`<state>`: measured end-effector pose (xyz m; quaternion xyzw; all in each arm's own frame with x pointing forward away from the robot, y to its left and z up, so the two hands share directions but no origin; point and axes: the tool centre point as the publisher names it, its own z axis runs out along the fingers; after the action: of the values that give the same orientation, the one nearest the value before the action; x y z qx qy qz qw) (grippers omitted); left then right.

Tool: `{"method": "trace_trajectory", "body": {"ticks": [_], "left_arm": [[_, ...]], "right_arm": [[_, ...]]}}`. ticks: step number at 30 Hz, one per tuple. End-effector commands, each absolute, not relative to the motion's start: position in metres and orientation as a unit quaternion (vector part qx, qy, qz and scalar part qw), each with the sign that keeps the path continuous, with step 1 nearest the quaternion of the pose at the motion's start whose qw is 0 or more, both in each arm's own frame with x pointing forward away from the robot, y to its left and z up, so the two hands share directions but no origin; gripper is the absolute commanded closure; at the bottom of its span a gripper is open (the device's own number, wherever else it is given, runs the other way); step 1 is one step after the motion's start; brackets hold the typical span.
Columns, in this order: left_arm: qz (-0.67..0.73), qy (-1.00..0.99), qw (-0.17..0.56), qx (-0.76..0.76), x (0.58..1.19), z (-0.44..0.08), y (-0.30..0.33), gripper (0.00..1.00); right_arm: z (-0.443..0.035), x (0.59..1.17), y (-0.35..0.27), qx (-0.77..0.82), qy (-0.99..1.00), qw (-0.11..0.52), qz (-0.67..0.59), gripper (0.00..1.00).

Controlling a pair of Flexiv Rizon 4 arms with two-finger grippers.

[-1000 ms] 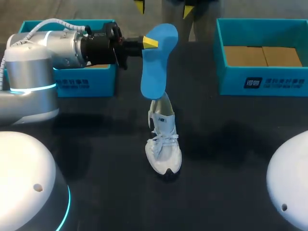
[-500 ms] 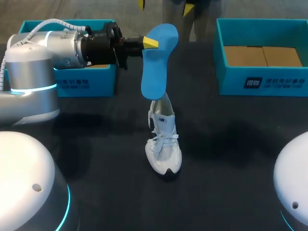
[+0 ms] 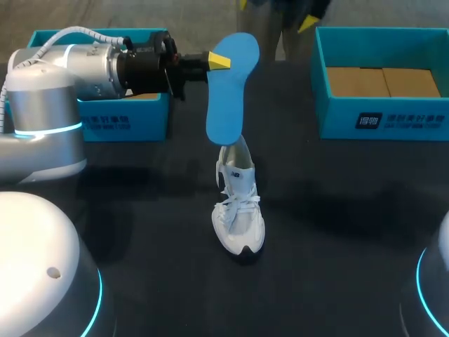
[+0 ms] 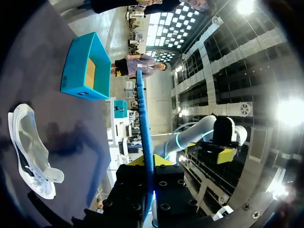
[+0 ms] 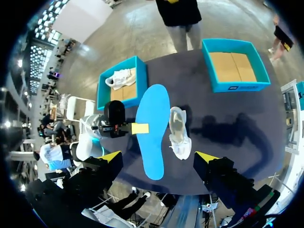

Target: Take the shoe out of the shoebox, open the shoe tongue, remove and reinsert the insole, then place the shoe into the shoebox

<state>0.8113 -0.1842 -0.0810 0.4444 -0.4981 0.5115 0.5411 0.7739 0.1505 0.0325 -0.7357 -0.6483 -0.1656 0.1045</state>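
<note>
Your left claw (image 3: 219, 62) pinches the blue insole (image 3: 226, 91) by one long edge, so it hangs free above the white shoe (image 3: 238, 210) on the counter (image 3: 337, 210) below. Your right claw (image 5: 158, 156) hovers overhead, spread and empty.

head: above-behind, looking down | left wrist: edge-on along insole (image 4: 145, 133) | right wrist: high overhead | shared: shoe (image 3: 238, 210)

Shoe (image 3: 238, 210) at the middle of the table (image 3: 337, 260), insole (image 3: 226, 95) above its heel in the left gripper (image 3: 219, 62), left shoebox (image 3: 123, 121) at the far-left corner with a second shoe (image 5: 121, 78) inside, right shoebox (image 3: 393, 121) at the far-right corner.
</note>
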Motion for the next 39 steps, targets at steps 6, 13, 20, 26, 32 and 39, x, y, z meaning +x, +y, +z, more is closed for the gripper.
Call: {"method": "trace_trajectory", "body": {"ticks": [6,13,20,26,32,39], "left_arm": [[0.512,-0.498,0.538,0.447,0.810,-0.079,-0.186,1.00],[0.517,-0.497,0.535,0.446,0.811,-0.077,-0.184,1.00],[0.518,-0.498,0.536,0.443,0.813,-0.075,-0.184,1.00],[0.517,-0.499,0.536,0.443,0.813,-0.075,-0.184,1.00],[0.518,-0.498,0.536,0.442,0.813,-0.074,-0.184,1.00],[0.521,-0.498,0.536,0.441,0.812,-0.071,-0.183,1.00]], "right_arm": [[0.009,0.767,0.116,-0.654,-0.603,0.275,-0.366,0.00],[-0.011,0.766,0.107,-0.620,-0.561,0.338,-0.432,0.00],[-0.021,0.768,0.107,-0.567,-0.541,0.387,-0.485,0.00],[-0.024,0.770,0.108,-0.551,-0.538,0.400,-0.497,0.00],[-0.035,0.770,0.106,-0.527,-0.522,0.424,-0.519,0.00],[-0.049,0.771,0.102,-0.514,-0.509,0.439,-0.534,0.00]]}}
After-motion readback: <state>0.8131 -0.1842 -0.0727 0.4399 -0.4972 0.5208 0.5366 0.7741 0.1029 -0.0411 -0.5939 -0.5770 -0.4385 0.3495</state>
